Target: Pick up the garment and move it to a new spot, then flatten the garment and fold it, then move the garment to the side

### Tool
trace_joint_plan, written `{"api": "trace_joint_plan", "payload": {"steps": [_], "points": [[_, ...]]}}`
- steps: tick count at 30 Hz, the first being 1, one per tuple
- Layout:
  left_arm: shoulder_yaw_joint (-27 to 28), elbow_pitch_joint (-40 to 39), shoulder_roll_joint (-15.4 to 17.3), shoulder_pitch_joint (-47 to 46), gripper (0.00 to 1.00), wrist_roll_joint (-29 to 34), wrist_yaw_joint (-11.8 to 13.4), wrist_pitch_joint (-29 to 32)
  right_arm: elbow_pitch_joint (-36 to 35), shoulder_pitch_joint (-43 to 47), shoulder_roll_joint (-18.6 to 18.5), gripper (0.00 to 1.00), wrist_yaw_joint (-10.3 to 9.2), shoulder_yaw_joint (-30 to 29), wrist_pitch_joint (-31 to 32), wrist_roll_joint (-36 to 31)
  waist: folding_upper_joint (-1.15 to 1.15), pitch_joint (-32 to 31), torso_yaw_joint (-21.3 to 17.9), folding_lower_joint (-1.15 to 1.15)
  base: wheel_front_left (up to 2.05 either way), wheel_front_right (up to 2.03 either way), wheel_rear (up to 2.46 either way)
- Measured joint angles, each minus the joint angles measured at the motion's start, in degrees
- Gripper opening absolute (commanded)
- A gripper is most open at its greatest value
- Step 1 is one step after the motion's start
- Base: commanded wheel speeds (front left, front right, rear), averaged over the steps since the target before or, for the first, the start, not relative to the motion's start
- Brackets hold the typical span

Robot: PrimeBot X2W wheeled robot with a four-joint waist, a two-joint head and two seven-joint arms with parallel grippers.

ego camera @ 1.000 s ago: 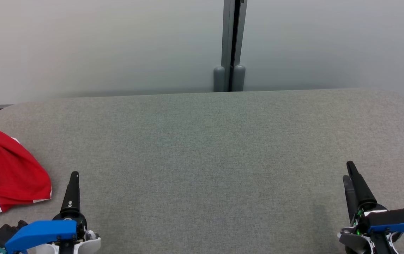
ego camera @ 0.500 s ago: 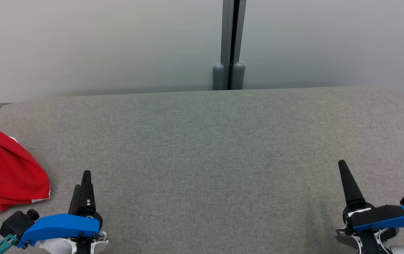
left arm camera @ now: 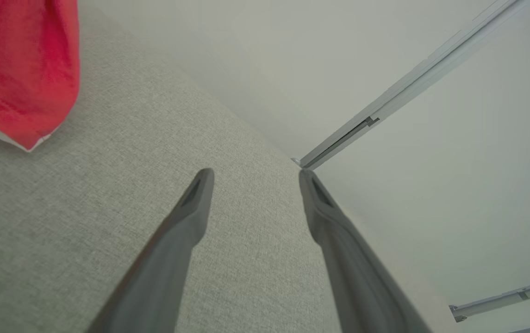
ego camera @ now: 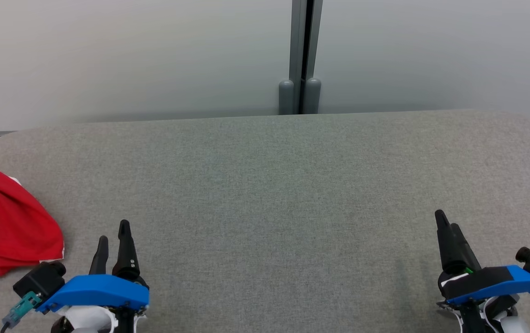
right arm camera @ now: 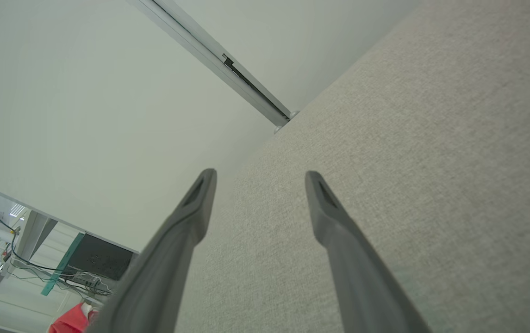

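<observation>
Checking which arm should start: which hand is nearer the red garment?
The left hand, at the head view's lower left, just beside the crumpled red garment; the right hand sits far across the grey surface.

Soft red cloth garment (ego camera: 5,222), rough woven table (ego camera: 274,185)

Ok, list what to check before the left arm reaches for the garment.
1. left gripper open: ok, fingers apart, nothing between them.
2. right gripper open: ok, nothing held.
3. garment located: ok, crumpled red heap at the left end of the table, to the left of the left gripper.
4. garment free: ok, neither gripper touches it.
5. room to lay it out: ok, bare grey table between the grippers.
6. garment's full extent: cannot tell, the head view's edge cuts it off.
</observation>
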Motion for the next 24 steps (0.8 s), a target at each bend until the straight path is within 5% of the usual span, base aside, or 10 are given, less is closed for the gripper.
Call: {"api": "trace_joint_plan", "payload": {"steps": [24], "points": [[-5.0,1.7,1.6,0.3,1.0,16.6,4.6,-4.1,3.5,-1.1,0.2,1.0,0.02,1.3,-4.2,-18.9,0.0,0.1,0.1,0.0,0.0,0.0,0.0]]}}
